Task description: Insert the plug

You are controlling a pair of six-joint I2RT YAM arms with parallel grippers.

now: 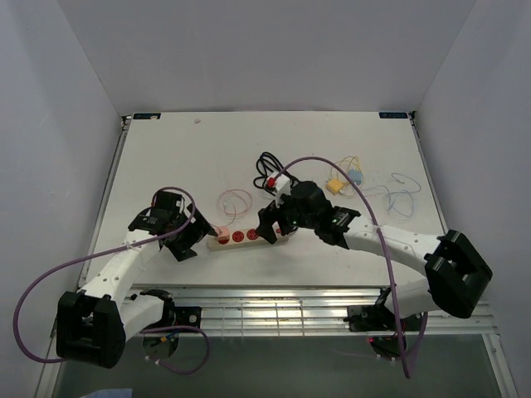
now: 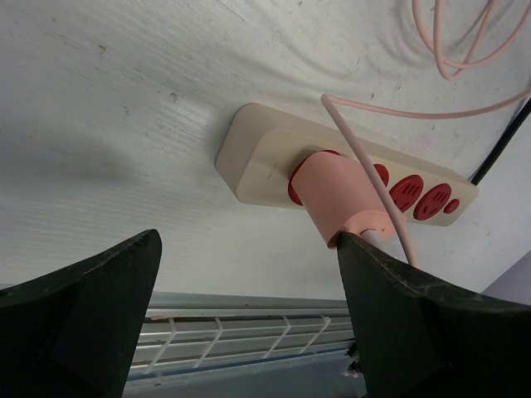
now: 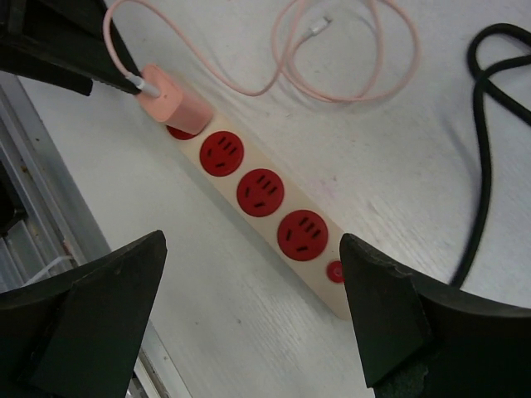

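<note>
A cream power strip (image 1: 249,237) with red sockets lies on the white table; it also shows in the left wrist view (image 2: 265,153) and the right wrist view (image 3: 274,215). A pink plug (image 2: 340,195) sits in its end socket, also seen in the right wrist view (image 3: 172,106), with a pink cable (image 3: 332,66) trailing off. My left gripper (image 2: 249,315) is open and empty, its right finger tip next to the plug's back end. My right gripper (image 3: 253,315) is open and empty above the strip's other end.
A black cable (image 1: 267,162) coils behind the strip. A yellow connector (image 1: 334,186) with thin loose wires lies at the back right. A metal slatted rail (image 1: 274,311) runs along the table's near edge.
</note>
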